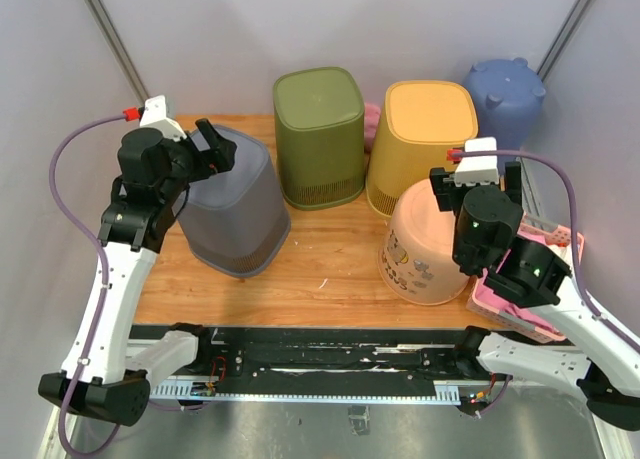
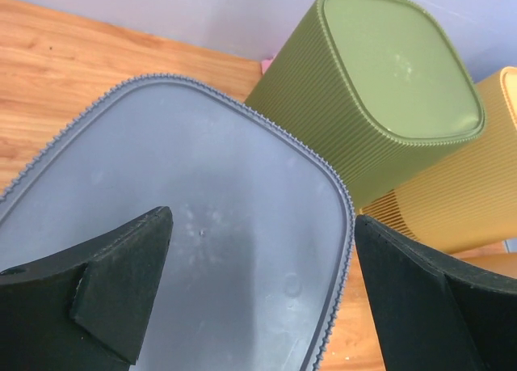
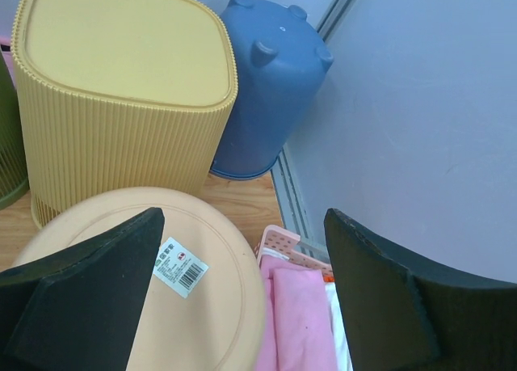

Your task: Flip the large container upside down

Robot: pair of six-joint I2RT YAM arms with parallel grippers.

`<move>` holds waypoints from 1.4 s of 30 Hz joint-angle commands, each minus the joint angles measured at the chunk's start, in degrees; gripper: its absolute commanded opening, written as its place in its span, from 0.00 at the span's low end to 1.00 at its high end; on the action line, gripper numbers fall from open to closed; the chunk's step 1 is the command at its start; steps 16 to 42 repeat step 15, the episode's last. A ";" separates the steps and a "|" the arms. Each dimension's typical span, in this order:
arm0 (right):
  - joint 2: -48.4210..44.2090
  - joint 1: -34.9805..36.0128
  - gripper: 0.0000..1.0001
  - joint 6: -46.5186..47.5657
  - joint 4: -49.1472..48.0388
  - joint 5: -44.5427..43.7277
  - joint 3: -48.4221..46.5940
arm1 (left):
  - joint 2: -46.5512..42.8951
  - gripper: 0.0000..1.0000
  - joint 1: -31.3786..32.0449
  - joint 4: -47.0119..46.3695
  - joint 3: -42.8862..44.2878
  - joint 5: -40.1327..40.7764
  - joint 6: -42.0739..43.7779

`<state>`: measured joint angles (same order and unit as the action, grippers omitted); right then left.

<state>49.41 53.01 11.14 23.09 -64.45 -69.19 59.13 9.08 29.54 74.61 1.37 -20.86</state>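
Over the upside-down grey bin (image 1: pixel 240 214), left gripper (image 2: pixel 262 225) hanging wide open, right gripper (image 3: pixel 244 216) hanging open above peach bucket (image 1: pixel 425 244), both holding nothing.

Nothing legible anywhere: just a white barcode sticker (image 3: pixel 180 267) on the upturned base of the peach bucket (image 3: pixel 214 330), print too small to read, and faint printed markings (image 1: pixel 412 266) on its side.
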 commanded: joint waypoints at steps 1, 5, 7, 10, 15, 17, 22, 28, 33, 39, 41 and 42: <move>-1.68 -0.02 0.83 1.98 -2.98 -2.07 0.85 | -2.43 0.99 0.23 -5.97 -2.10 1.95 -0.33; -2.19 0.02 0.83 1.73 -3.67 -2.42 1.57 | -3.29 0.99 0.23 -7.93 -3.20 1.45 -0.58; -2.40 -0.02 0.83 1.67 -4.20 -2.50 1.82 | -3.41 0.99 0.19 -8.53 -3.77 1.79 -1.45; -2.96 0.01 0.83 1.73 -4.94 -2.72 2.03 | -3.33 0.99 0.23 -8.92 -4.08 1.76 -2.14; -3.51 -0.02 0.83 2.22 -6.08 -3.36 2.77 | -3.24 0.99 0.23 -8.06 -2.64 -0.24 -3.83; -3.51 -0.02 0.83 2.22 -6.08 -3.36 2.77 | -3.24 0.99 0.23 -8.06 -2.64 -0.24 -3.83; -3.51 -0.02 0.83 2.22 -6.08 -3.36 2.77 | -3.24 0.99 0.23 -8.06 -2.64 -0.24 -3.83; -3.51 -0.02 0.83 2.22 -6.08 -3.36 2.77 | -3.24 0.99 0.23 -8.06 -2.64 -0.24 -3.83; -3.51 -0.02 0.83 2.22 -6.08 -3.36 2.77 | -3.24 0.99 0.23 -8.06 -2.64 -0.24 -3.83; -3.51 -0.02 0.83 2.22 -6.08 -3.36 2.77 | -3.24 0.99 0.23 -8.06 -2.64 -0.24 -3.83; -3.51 -0.02 0.83 2.22 -6.08 -3.36 2.77 | -3.24 0.99 0.23 -8.06 -2.64 -0.24 -3.83; -3.51 -0.02 0.83 2.22 -6.08 -3.36 2.77 | -3.24 0.99 0.23 -8.06 -2.64 -0.24 -3.83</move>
